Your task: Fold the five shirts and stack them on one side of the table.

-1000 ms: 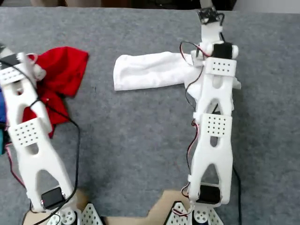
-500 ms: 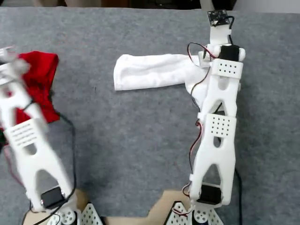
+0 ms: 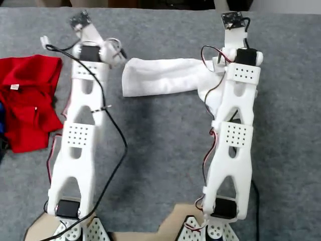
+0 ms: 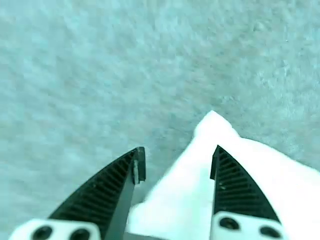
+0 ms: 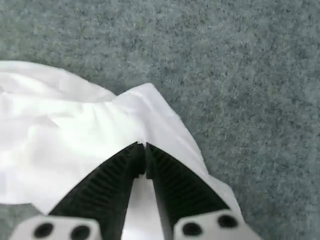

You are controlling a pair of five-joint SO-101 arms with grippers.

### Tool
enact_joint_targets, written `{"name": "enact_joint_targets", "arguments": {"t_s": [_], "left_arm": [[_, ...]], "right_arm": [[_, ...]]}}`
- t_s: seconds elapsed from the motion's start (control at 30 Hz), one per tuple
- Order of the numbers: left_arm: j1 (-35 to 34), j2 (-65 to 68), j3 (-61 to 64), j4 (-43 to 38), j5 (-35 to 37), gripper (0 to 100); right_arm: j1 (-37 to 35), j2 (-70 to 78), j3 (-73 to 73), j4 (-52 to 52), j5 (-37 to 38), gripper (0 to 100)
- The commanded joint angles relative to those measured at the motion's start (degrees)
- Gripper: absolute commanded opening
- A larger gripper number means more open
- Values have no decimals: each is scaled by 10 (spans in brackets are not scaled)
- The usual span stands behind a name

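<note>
The long white cloth shirt [image 3: 160,75] lies flat on the grey felt table cover [image 3: 150,160], folded into a band. The 2 arms are at its 2 ends. That looks like the way to lift both ends at once and fold the band over again.

The right gripper [image 5: 144,146] is at the shirt's right end. Its jaws are pressed together with the tips down on a white fold, so it seems to be pinching the shirt there. The left gripper [image 4: 178,150] hangs over the shirt's left end. Its jaws are wide apart with the pointy corner of the shirt between them, and it holds nothing. It probably has to go down and close on that corner before the fold can start.

The rumpled red cloth shirt [image 3: 30,100] lies well apart from the white shirt, out past its left end — likely the side for the stack. A bit of something blue [image 3: 2,120] peeks out beyond the red shirt, too little to tell what it is.

There is lots of bare grey cover on the side of the white shirt toward the arms' bases, so a fold has room to come that way. Behind the shirt the cover's far edge is closer — less room there.
</note>
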Motion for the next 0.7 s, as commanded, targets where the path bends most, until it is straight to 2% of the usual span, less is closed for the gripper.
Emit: {"name": "enact_joint_targets", "arguments": {"t_s": [0.0,0.13,0.2,0.3,0.33,0.5,0.67], "left_arm": [[28,13,-6,-34,78,221],[19,55,-11,-11,76,195],[4,60,-12,34,69,125],[-31,63,-12,123,0,12],[-44,65,-10,153,-19,27],[-135,38,33,154,-77,19],[-153,-40,93,154,-124,19]], "right_arm": [[-34,-56,-25,19,-4,6],[-47,-58,-26,26,15,5],[-47,-67,-27,36,16,5],[-47,-112,-26,67,40,5],[-47,-131,-26,79,46,5],[-42,-229,-26,134,77,5],[-25,-283,-16,148,119,5]]}}
